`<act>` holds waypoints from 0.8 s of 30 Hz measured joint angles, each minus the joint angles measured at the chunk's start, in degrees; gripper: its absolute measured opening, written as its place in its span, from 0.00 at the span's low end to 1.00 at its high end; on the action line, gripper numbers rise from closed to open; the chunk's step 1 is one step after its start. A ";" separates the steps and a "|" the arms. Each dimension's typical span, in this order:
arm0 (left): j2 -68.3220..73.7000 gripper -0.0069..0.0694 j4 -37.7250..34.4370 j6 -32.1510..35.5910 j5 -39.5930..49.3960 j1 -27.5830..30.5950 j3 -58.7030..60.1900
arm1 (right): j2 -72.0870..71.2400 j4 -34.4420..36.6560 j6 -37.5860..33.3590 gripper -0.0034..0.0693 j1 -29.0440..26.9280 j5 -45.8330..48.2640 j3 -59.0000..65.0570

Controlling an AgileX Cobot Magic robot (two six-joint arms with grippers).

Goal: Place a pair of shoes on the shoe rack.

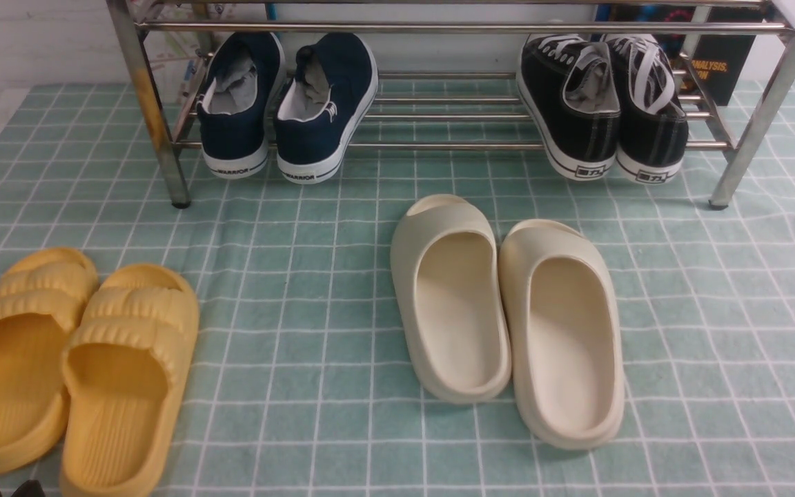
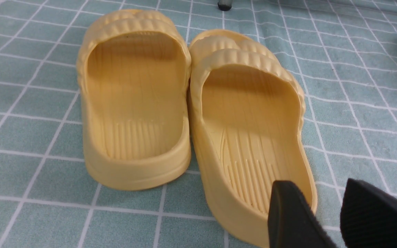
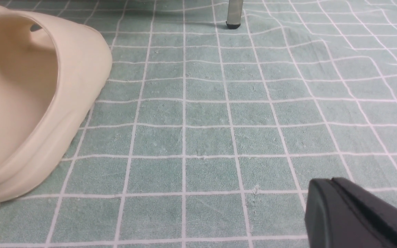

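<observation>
The pair of black sneakers sits heels toward me on the lower rails of the chrome shoe rack [image 1: 439, 27], at its right end: one shoe [image 1: 570, 103] beside the other [image 1: 649, 110]. My left gripper [image 2: 317, 186] is open and empty, low over the cloth by the heel of a yellow slipper [image 2: 253, 137]; its tips just show at the bottom left of the front view [image 1: 7, 491]. My right gripper [image 3: 329, 182] is shut and empty above bare cloth, out of the front view.
Navy WARRIOR sneakers [image 1: 287, 103] sit on the rack's left end. Two yellow slippers [image 1: 73, 359] lie at front left and two cream slippers [image 1: 508, 310] in the middle of the green checked cloth [image 1: 301, 276]. A rack leg [image 3: 234, 13] stands ahead of my right gripper.
</observation>
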 joint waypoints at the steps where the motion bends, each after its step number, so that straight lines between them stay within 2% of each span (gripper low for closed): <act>1: 0.00 0.40 0.00 0.00 0.00 0.00 0.00 | 0.00 0.00 0.00 0.07 0.00 0.00 0.00; 24: 0.00 0.40 0.00 0.00 0.00 0.00 0.00 | 0.00 -0.06 0.00 0.10 0.00 0.04 0.00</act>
